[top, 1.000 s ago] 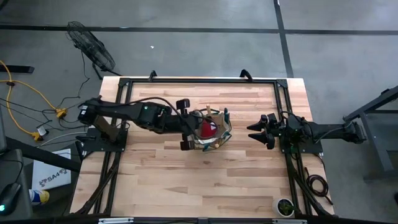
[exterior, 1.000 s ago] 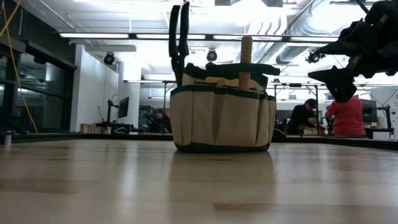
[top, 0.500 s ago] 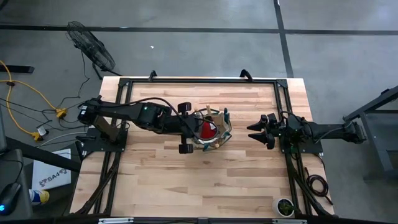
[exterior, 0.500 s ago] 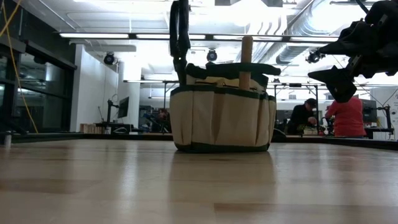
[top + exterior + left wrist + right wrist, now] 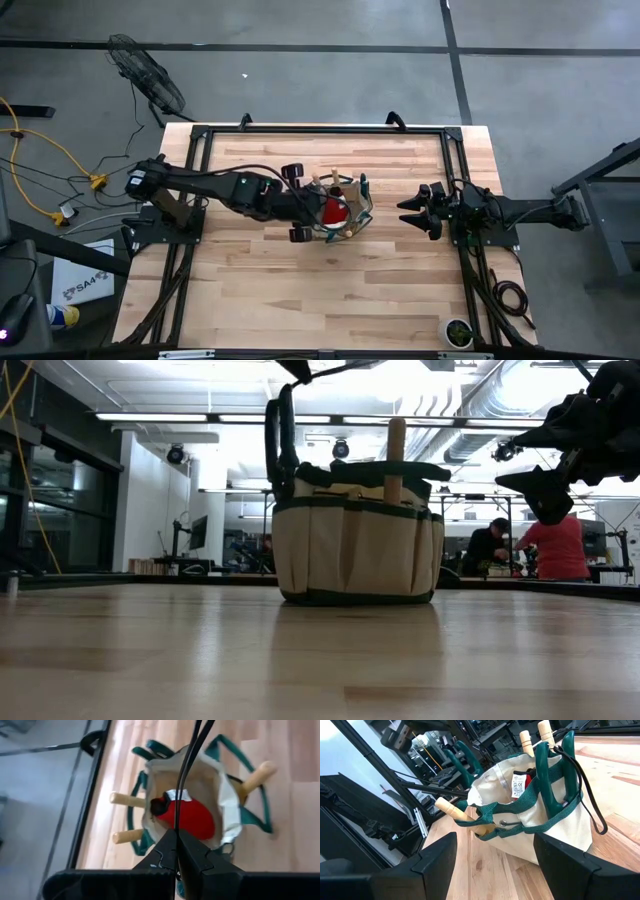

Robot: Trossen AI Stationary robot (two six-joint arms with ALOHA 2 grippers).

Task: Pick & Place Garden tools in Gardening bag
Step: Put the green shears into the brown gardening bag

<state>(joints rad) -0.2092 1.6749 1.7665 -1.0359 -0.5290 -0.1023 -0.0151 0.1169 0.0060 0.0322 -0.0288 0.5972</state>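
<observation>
The tan gardening bag (image 5: 338, 208) with dark green trim stands upright on its base at mid-table; it also shows in the low view (image 5: 355, 545). Wooden tool handles stick up out of it (image 5: 127, 799) (image 5: 257, 774) (image 5: 452, 809). A red glove-like item (image 5: 192, 817) lies inside. I cannot make out the pruning shears. My left gripper (image 5: 177, 834) is shut on the thin black cord of a green-handled tool, just above the bag's left rim (image 5: 300, 368). My right gripper (image 5: 495, 870) is open and empty, hovering right of the bag (image 5: 415, 212).
The tool's green handles stand up at the bag's left side. A black cable (image 5: 192, 750) hangs across the left wrist view. A small pot (image 5: 458, 333) sits at the near right corner. People (image 5: 555, 545) are in the room beyond the table.
The green handles of the tool hanging from my left gripper reached up to the top of the low view half a second ago. Now they hang lower, their tops in sight below my left gripper. The bag has stayed in place.
</observation>
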